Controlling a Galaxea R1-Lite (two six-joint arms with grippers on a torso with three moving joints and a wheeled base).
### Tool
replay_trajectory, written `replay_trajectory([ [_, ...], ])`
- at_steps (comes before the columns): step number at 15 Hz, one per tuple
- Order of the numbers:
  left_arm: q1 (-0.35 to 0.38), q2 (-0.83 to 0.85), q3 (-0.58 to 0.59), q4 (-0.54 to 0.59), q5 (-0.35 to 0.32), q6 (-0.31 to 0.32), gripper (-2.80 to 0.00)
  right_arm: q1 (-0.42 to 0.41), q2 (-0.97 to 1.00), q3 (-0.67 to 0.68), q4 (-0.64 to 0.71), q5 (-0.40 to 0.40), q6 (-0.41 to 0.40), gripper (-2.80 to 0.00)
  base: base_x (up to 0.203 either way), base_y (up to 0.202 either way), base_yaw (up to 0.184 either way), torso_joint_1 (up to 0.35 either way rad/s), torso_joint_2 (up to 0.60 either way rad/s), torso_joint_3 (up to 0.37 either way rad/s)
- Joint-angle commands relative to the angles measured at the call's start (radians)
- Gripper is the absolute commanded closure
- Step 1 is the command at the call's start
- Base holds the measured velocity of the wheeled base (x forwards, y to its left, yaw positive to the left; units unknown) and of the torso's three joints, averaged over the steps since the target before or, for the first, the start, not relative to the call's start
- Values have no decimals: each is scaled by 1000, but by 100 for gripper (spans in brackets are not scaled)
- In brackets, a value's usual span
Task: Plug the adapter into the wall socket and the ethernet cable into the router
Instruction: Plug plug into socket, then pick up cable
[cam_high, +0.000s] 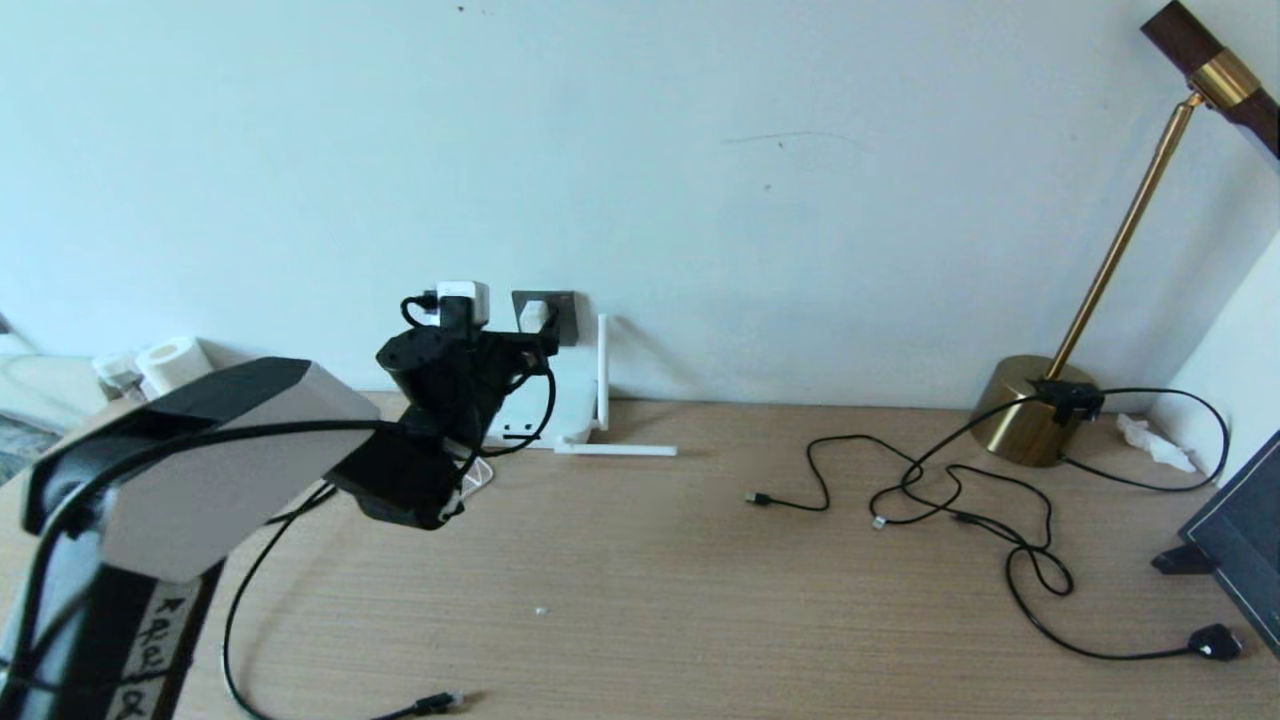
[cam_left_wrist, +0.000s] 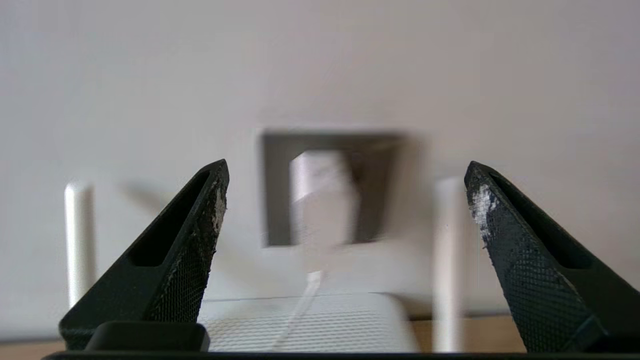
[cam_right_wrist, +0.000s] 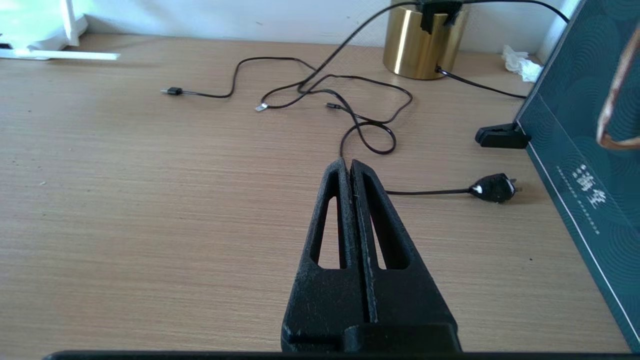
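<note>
The white adapter (cam_left_wrist: 322, 200) sits against the dark grey wall socket (cam_left_wrist: 380, 200), and its thin white cord (cam_left_wrist: 300, 310) drops over the router (cam_left_wrist: 310, 325). My left gripper (cam_left_wrist: 346, 170) is open just in front of the adapter, a finger on each side, not touching it. In the head view the left gripper (cam_high: 540, 338) is up at the wall socket (cam_high: 560, 312), above the router (cam_high: 565, 400). The black ethernet cable (cam_high: 240, 600) lies on the desk with its clear-tipped plug (cam_high: 445, 702) near the front edge. My right gripper (cam_right_wrist: 348, 162) is shut and empty, low over the desk.
One router antenna (cam_high: 602, 370) stands upright, another (cam_high: 615, 450) lies flat on the desk. Thin black cables (cam_high: 950, 490) and a black plug (cam_high: 1215, 640) sprawl at the right by a brass lamp base (cam_high: 1030, 410). A dark box (cam_right_wrist: 575, 150) stands at the far right.
</note>
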Motion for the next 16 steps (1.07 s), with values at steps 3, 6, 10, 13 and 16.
replay_trajectory([
  [3, -12, -437, 388, 17, -115, -2, -280, 1, 0, 0, 0, 0, -1, 0, 0, 0, 0, 0, 0, 0],
  [6, -9, -753, 591, 238, -229, 32, -280, -1, 1, 0, 0, 1, -1, 0, 0, 0, 0, 0, 0, 0],
  [10, -17, -1133, 652, 1202, -370, 195, -280, 1, 0, 0, 0, 0, -1, 0, 0, 0, 0, 0, 0, 0],
  [13, -28, -1254, 746, 1630, -393, 546, -280, 0, 0, 0, 0, 1, -1, 0, 0, 0, 0, 0, 0, 0],
  [16, -27, -1190, 766, 1774, -305, 733, -280, 0, 1, 0, 0, 0, -1, 0, 0, 0, 0, 0, 0, 0],
])
